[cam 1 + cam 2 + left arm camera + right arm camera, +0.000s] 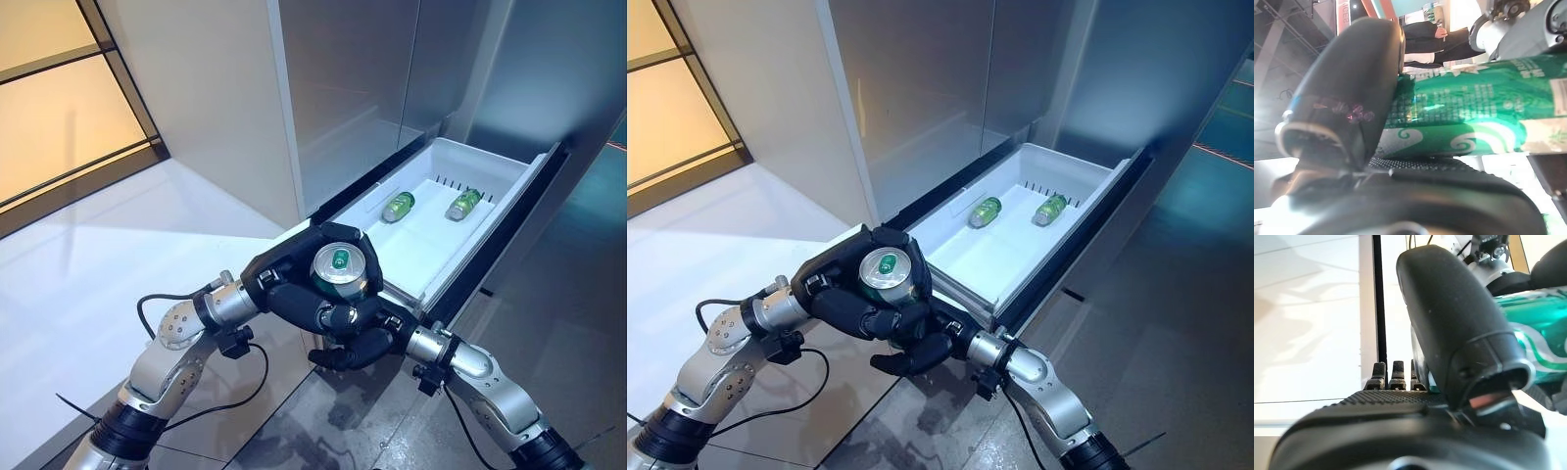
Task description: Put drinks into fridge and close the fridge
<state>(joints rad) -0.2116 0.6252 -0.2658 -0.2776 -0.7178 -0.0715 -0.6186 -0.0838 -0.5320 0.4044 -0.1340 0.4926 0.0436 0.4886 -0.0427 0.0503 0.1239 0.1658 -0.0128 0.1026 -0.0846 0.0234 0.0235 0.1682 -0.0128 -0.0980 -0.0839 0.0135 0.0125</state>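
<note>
Gripping can, left hand's fingers clamped, just off open drawer edge.

can sides hidden by both hands' fingers

A pale counter top meets an amber-lit glass wall with dark framing.

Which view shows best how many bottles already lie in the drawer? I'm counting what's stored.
The left eye view: the open white drawer shows whole, with two green bottles lying at its far end. The right eye view shows the same. Neither wrist view shows more than a bit of the drawer's inside.
</note>
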